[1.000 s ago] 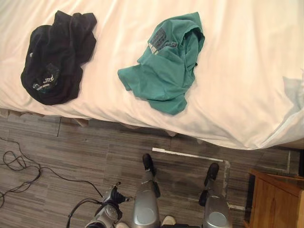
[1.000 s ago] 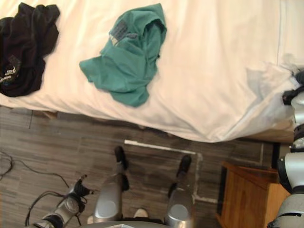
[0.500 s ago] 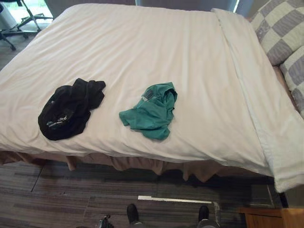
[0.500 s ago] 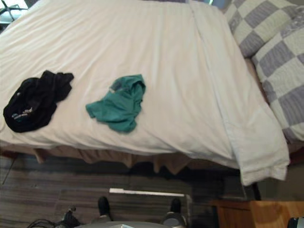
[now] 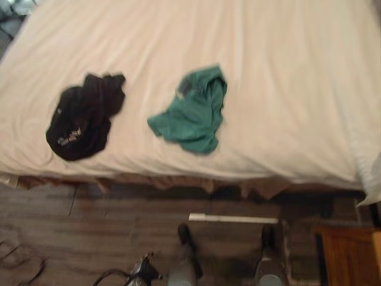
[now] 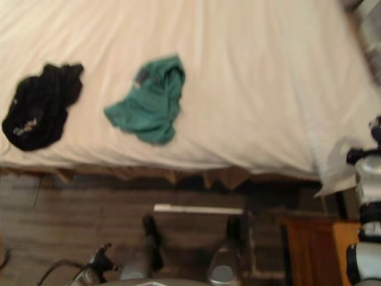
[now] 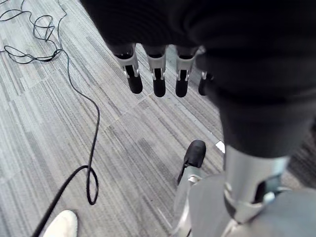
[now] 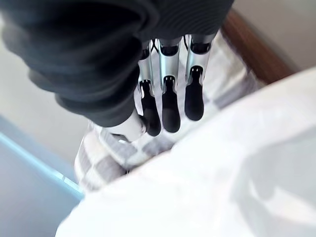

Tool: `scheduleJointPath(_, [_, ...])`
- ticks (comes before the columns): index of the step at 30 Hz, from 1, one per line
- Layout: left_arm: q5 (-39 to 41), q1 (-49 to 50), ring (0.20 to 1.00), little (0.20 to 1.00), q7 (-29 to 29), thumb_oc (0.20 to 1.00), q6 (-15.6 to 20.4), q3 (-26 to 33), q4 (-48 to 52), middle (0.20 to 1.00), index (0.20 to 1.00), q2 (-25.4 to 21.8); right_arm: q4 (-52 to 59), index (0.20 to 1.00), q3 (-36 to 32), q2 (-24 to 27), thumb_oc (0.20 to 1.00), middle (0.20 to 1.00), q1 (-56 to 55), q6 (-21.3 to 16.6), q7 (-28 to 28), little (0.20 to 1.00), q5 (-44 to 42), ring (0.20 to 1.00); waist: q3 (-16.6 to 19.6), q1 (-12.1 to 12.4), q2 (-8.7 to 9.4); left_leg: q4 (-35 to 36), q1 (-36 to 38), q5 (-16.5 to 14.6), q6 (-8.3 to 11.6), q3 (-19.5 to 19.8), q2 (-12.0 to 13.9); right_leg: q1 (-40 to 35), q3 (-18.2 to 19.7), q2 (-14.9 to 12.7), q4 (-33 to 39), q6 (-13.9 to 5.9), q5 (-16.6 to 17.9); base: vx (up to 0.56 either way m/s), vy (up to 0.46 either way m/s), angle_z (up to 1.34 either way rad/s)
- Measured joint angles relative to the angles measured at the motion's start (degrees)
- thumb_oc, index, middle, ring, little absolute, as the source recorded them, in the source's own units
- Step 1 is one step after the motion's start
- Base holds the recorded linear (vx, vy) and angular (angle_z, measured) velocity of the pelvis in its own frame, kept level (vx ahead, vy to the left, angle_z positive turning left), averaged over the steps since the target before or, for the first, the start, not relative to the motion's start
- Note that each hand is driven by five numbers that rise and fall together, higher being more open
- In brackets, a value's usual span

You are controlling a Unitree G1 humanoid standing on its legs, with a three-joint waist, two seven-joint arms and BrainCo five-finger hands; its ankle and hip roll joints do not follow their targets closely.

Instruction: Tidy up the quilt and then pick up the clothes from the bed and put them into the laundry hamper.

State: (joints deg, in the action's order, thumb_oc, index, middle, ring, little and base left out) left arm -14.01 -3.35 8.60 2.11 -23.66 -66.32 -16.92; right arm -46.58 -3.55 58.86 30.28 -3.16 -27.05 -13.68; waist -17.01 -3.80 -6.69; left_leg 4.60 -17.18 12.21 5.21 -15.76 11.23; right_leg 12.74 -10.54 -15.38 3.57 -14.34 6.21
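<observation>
A green shirt (image 6: 149,101) and a black garment (image 6: 40,107) lie apart near my bed's (image 6: 250,77) front edge.

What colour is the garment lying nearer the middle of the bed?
Teal green garment, clearest in the left eye view.

You have grey wood-plank flooring (image 5: 107,220) running along the near side of the bed, with a strip of white tape (image 5: 232,218) stuck to it. At the bed's right corner stands a brown wooden cabinet (image 5: 348,253). Beyond that corner you can see a grey-and-white checked pillow (image 8: 106,160).
</observation>
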Motion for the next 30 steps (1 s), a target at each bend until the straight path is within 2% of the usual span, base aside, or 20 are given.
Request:
scheduleJointPath(1, [0.3, -1.1, 1.000, 1.000, 0.1, 1.000, 0.2, -0.2, 0.5, 1.000, 1.000, -0.1, -1.5, 0.200, -0.1, 1.9, 0.200, 0.200, 2.3, -0.1, -0.2, 0.200, 0.2, 0.200, -2.4, 0.5, -1.34, 0.0, -1.8, 0.7, -0.35, -0.2, -0.8, 2.3, 0.4, -0.9, -0.9, -0.01, 0.1, -0.18, 0.020, 0.08])
scheduleJointPath(3, [0.4, -1.4, 1.000, 1.000, 0.2, 1.000, 0.1, -0.1, 0.6, 1.000, 1.000, -0.2, -3.8, 0.200, 0.0, 2.1, 0.200, 0.200, 4.0, 0.2, -0.3, 0.200, 0.1, 0.200, -3.9, 1.0, -2.31, 0.0, -3.7, 1.0, -0.28, -1.0, -1.8, 5.3, 1.0, -1.9, -1.6, 0.03, 0.3, -0.18, 0.029, -0.08])
scheduleJointPath(6, [0.4, -3.1, 1.000, 1.000, 0.6, 1.000, 0.0, 0.1, 0.8, 1.000, 1.000, -0.9, -4.3, 0.200, -0.9, 1.8, 0.200, 0.200, 7.0, -1.5, -2.5, 0.200, 0.1, 0.200, -9.0, 0.1, -1.74, -0.6, -6.0, 1.0, -0.27, -2.2, -2.3, 10.3, 3.5, -2.9, -5.5, 0.20, -0.3, -0.17, -0.052, -0.24])
scheduleJointPath(7, [0.4, -4.0, 1.000, 1.000, 0.9, 1.000, 0.0, 0.5, 1.0, 1.000, 1.000, -1.3, -4.7, 0.200, -0.6, 1.2, 0.200, 0.200, 7.4, -2.4, -3.0, 0.200, 0.1, 0.200, -10.0, -0.1, -0.97, -2.7, -7.4, 1.0, -0.26, -2.6, -2.1, 13.5, 3.9, -3.1, -9.2, 0.00, -1.2, -0.13, -0.109, -0.18])
scheduleJointPath(8, [0.5, -5.4, 1.000, 1.000, 1.6, 1.000, 0.0, 0.7, 0.9, 1.000, 1.000, -2.2, -5.7, 0.200, -0.7, 0.4, 0.200, 0.200, 7.4, -4.2, -3.4, 0.200, 0.1, 0.200, -11.1, 0.0, 0.92, -7.2, -10.6, 1.0, -0.27, -2.5, -1.3, 19.8, 4.0, -3.8, -17.9, -0.04, -2.9, -0.07, -0.054, -0.22])
scheduleJointPath(9, [1.2, -7.2, 1.000, 1.000, 2.3, 1.000, -0.1, 2.0, 0.0, 1.000, 1.000, -3.4, -6.0, 0.200, -3.2, -1.7, 0.200, 0.200, 7.1, -6.1, -3.9, 0.200, 0.1, 0.200, -13.0, 0.0, 3.33, -10.7, -11.9, 1.0, -0.26, -1.9, -0.4, 22.4, 3.7, -3.8, -21.8, 1.25, -4.4, -0.04, -0.023, 0.06])
scheduleJointPath(10, [2.6, -9.2, 1.000, 1.000, 2.7, 1.000, -0.3, 2.4, -1.3, 1.000, 1.000, -3.8, -6.3, 0.200, -5.2, -3.4, 0.200, 0.200, 6.0, -6.6, -4.0, 0.200, 0.0, 0.200, -13.8, -0.7, 4.72, -12.3, -12.4, 0.9, -0.18, -0.9, -0.4, 20.1, 2.6, -3.8, -20.5, 2.96, -5.8, -0.03, 0.007, 0.21])
scheduleJointPath(12, [2.6, -11.6, 1.000, 1.000, 3.1, 1.000, -0.2, 1.9, -1.2, 1.000, 1.000, -3.3, -8.9, 0.200, -5.2, -6.6, 0.200, 0.200, 5.5, -6.6, -3.4, 0.200, -0.1, 0.200, -13.9, -0.8, 4.74, -13.0, -11.6, 1.0, -0.19, 1.1, 1.1, 17.6, 0.3, -2.6, -21.4, 3.24, -5.9, 0.03, 0.043, 0.36])
scheduleJointPath(14, [2.6, -11.9, 1.000, 1.000, 3.4, 1.000, -1.1, 0.8, -1.9, 1.000, 1.000, -3.1, -11.0, 0.200, -5.3, -12.6, 0.200, 0.200, 3.8, -6.3, -2.7, 0.200, -0.4, 0.200, -13.2, -0.4, 6.30, -13.0, -6.0, 1.0, -0.20, 0.9, 1.5, 11.7, -0.5, -2.4, -21.4, 3.69, -6.4, 0.10, 0.058, 0.16])
scheduleJointPath(16, [2.5, -11.2, 1.000, 1.000, 4.0, 1.000, -2.1, -0.1, -1.5, 1.000, 1.000, -3.2, -11.0, 0.200, -5.5, -17.5, 0.200, 0.200, -0.9, -6.3, -2.6, 0.200, -1.0, 0.200, -10.4, -0.7, 6.51, -10.8, -1.9, 0.8, 0.07, 0.8, 1.0, 5.8, -2.2, -2.3, -17.8, 3.58, -6.4, 0.13, 0.075, 0.27])
scheduleJointPath(17, [2.4, -10.7, 1.000, 1.000, 4.0, 1.000, -2.4, 0.7, -1.5, 1.000, 1.000, -2.5, -11.0, 0.200, -7.0, -21.3, 0.200, 0.200, -4.5, -5.5, -2.4, 0.200, -1.2, 0.200, -10.1, -0.7, 6.95, -8.1, 3.7, 0.8, 0.05, 0.9, 0.6, -1.2, -4.0, -2.0, -14.2, 3.52, -6.2, 0.22, 0.132, 0.36])
scheduleJointPath(18, [2.4, -8.8, 1.000, 1.000, 4.0, 1.000, -2.2, 0.7, -1.0, 1.000, 1.000, -1.7, -11.3, 0.200, -7.1, -24.8, 0.200, 0.200, -8.6, -4.4, -2.1, 0.200, -1.7, 0.200, -6.0, -0.2, 7.53, -6.1, 6.4, 0.7, 0.15, 0.7, 0.2, -4.1, -4.8, -2.0, -12.1, 3.41, -6.2, 0.25, 0.155, 0.26])
scheduleJointPath(19, [1.9, -5.9, 1.000, 1.000, 4.0, 1.000, -2.3, -0.1, -1.0, 1.000, 1.000, -0.8, -11.8, 0.200, -5.5, -28.7, 0.200, 0.200, -13.7, -2.9, -1.1, 0.200, -1.7, 0.200, 0.6, -0.1, 7.76, -4.8, 7.7, -1.6, 1.84, 0.4, 0.1, -6.1, -4.9, -1.5, -9.1, 2.80, -6.0, 0.25, 0.168, 0.11])
scheduleJointPath(20, [1.4, -3.9, 1.000, 1.000, 3.7, 1.000, -2.4, 0.6, -1.2, 1.000, 1.000, 0.5, -10.9, 0.200, -4.8, -31.6, 0.200, 0.200, -19.5, -1.4, 0.4, 0.200, -0.8, 0.200, 3.1, -0.2, 7.94, -2.6, 12.7, -3.0, 3.45, 0.3, -0.2, -11.5, -5.8, -1.2, -6.5, 2.31, -5.7, 0.23, 0.178, 0.04])
scheduleJointPath(21, [1.1, -1.7, 1.000, 1.000, 3.3, 1.000, -2.6, 0.8, -1.5, 1.000, 1.000, 1.1, -10.8, 0.200, -3.6, -35.5, 0.200, 0.200, -25.9, 0.8, 1.9, 0.200, 0.2, 0.200, 7.7, -0.4, 8.60, -0.7, 14.7, -5.1, 4.13, 0.0, -0.7, -12.9, -5.8, -1.5, -5.3, 1.83, -5.9, 0.16, 0.139, 0.01])
scheduleJointPath(23, [-0.8, -0.7, 1.000, 1.000, 2.6, 1.000, -2.9, 1.2, -2.9, 1.000, 1.000, 0.7, -12.5, 0.200, -1.7, -40.6, 0.200, 0.200, -31.9, 3.2, 3.4, 0.200, 1.2, 0.200, 11.4, -0.7, 9.57, 0.1, 14.7, -6.5, 2.65, 0.0, -2.1, -12.2, -5.2, -2.5, -4.9, 1.23, -6.1, 0.13, 0.108, -0.07])
scheduleJointPath(24, [-1.0, -1.0, 1.000, 1.000, 2.5, 1.000, -3.3, 1.6, -3.5, 1.000, 1.000, 0.3, -14.1, 0.479, -0.3, -42.5, 0.479, 0.479, -34.0, 4.6, 4.3, 0.479, 2.4, 0.479, 11.7, -0.9, 10.34, 0.1, 14.6, -6.4, 2.30, -0.2, -2.7, -11.8, -4.7, -3.1, -5.1, 1.03, -5.9, 0.10, 0.088, -0.06])
scheduleJointPath(25, [-1.4, -1.1, 1.000, 1.000, 2.3, 1.000, -3.7, 2.2, -4.0, 1.000, 1.000, 0.1, -14.9, 0.677, -0.2, -43.6, 0.677, 0.677, -35.4, 5.1, 4.8, 0.677, 2.6, 0.677, 11.7, -1.5, 10.67, 0.1, 14.5, -6.4, 2.02, -0.4, -3.1, -11.7, -4.6, -3.5, -5.2, 0.70, -5.7, 0.10, 0.063, -0.05])
scheduleJointPath(26, [-2.6, -0.7, 1.000, 1.000, 2.0, 1.000, -4.0, 3.2, -5.2, 1.000, 1.000, -0.5, -15.3, 1.000, -0.1, -45.7, 1.000, 1.000, -37.8, 5.9, 5.3, 1.000, 3.9, 1.000, 11.7, -2.6, 10.94, 0.1, 14.6, -6.3, 1.76, -0.4, -3.4, -11.8, -4.4, -3.7, -5.1, 0.26, -5.4, 0.04, 0.024, -0.05])
scheduleJointPath(30, [-3.7, -0.3, 1.000, 1.000, 1.3, 1.000, -4.4, 4.1, -6.2, 1.000, 1.000, -1.0, -15.6, 1.000, 2.4, -45.8, 1.000, 1.000, -39.7, 6.0, 7.3, 1.000, 6.8, 1.000, 10.9, -3.9, 10.37, 0.1, 14.5, -6.3, 1.19, -1.9, -2.4, -10.4, -2.2, -2.5, -4.6, 0.44, -4.0, -0.03, 0.036, -0.22])
